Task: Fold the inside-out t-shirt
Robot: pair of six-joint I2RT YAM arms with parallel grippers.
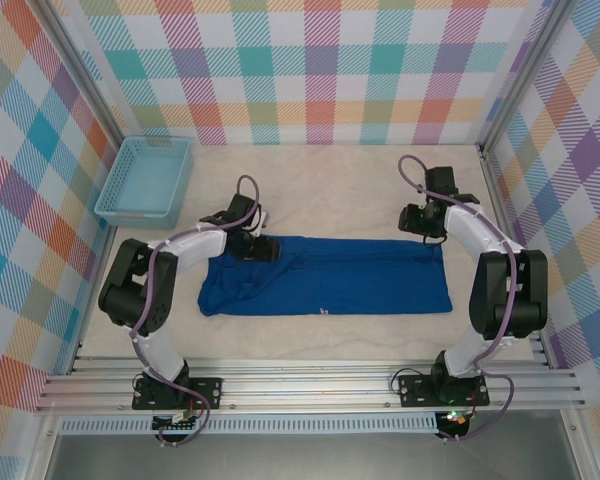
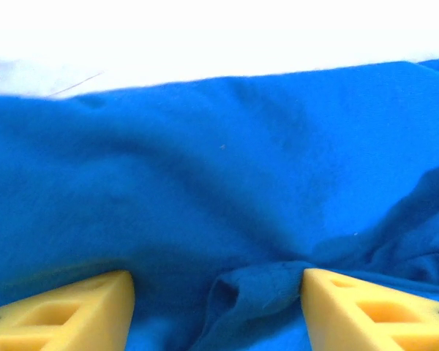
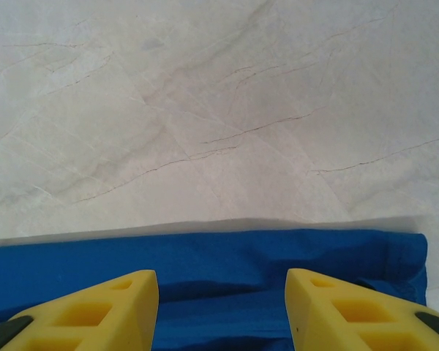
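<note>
the shirt [image 1: 330, 275] lies flat on the tabletop [image 1: 330, 190] as a long blue band running left to right. its right end is squared off and its left end is broader and more rumpled. a small pale mark [image 1: 322, 310] sits at its near edge, about midway along, too small to make out.

the left gripper [image 1: 252, 243] is down at the shirt's far left corner, right over the cloth. from the left wrist, this gripper [image 2: 216, 281] is released, its yellow fingers [image 2: 73, 307] spread apart, with the shirt [image 2: 227, 168] lying under and ahead of them. a small pucker of cloth [image 2: 256, 289] stands up between the fingers, close to the right one; i cannot tell whether it touches.

the right gripper [image 1: 427, 235] is at the shirt's far right corner. from the right wrist, this gripper [image 3: 219, 278] is likewise released, fingers [image 3: 95, 314] apart, straddling the far edge of the shirt [image 3: 205, 263]. that edge runs straight across just beyond the fingertips, with bare tabletop [image 3: 205, 110] past it and the shirt's folded corner off to the right.

a light blue basket [image 1: 145, 178] sits well apart from the shirt, beyond its left end.
</note>
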